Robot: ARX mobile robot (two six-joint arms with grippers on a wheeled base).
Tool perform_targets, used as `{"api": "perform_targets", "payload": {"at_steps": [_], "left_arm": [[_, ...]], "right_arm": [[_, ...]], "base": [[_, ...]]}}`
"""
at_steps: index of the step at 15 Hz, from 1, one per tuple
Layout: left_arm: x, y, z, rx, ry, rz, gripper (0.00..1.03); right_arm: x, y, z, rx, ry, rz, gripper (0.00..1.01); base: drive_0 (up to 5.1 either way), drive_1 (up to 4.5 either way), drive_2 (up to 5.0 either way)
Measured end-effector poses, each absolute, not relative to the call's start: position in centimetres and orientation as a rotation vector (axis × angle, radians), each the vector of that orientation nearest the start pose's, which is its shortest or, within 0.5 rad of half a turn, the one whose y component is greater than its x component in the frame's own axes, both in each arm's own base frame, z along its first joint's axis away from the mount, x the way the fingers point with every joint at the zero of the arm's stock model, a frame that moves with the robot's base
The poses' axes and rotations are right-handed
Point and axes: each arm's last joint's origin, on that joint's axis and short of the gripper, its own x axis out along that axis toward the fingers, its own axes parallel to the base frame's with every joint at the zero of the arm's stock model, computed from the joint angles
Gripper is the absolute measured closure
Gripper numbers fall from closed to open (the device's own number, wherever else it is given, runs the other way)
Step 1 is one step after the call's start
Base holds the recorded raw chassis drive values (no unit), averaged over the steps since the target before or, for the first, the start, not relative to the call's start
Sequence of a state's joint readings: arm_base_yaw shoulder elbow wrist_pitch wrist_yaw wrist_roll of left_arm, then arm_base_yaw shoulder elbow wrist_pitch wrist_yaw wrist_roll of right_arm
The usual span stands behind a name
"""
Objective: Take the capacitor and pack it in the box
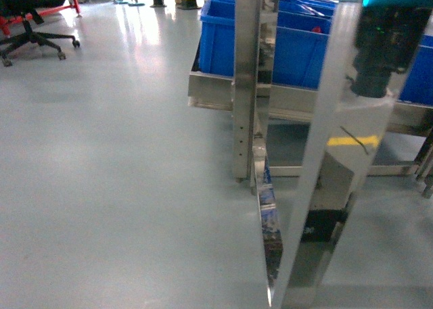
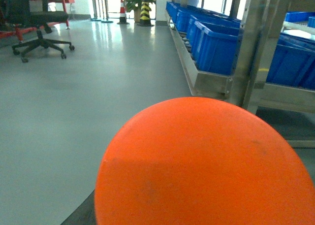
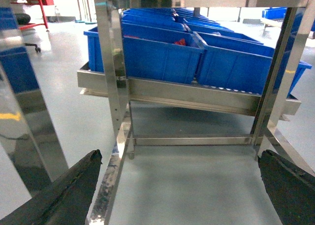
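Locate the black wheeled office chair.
The black wheeled office chair stands at the head view's upper left on the grey floor, far left of the blue plastic bins on the steel rack.

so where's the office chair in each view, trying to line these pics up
Head: the black office chair sits in the top left corner on the grey floor.
Left wrist: the chair is again at upper left, beyond the orange disc filling the foreground.
Right wrist: only a dark wheeled base at the left edge, too cropped to tell.
Shared landmark: the blue bins on the steel rack.
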State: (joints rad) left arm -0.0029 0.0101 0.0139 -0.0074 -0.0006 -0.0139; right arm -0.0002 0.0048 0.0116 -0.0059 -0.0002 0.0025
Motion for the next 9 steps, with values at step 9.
{"api": "perform_targets", "payload": {"at_steps": [9], "left_arm": [[9.75,-0.02,16.70,-0.014,0.001,-0.002,0.59]], "right_arm": [[9.73,0.00,16.69,0.002,-0.005,0.000,0.03]], "base": [[0.0,0.00,0.0]]}}
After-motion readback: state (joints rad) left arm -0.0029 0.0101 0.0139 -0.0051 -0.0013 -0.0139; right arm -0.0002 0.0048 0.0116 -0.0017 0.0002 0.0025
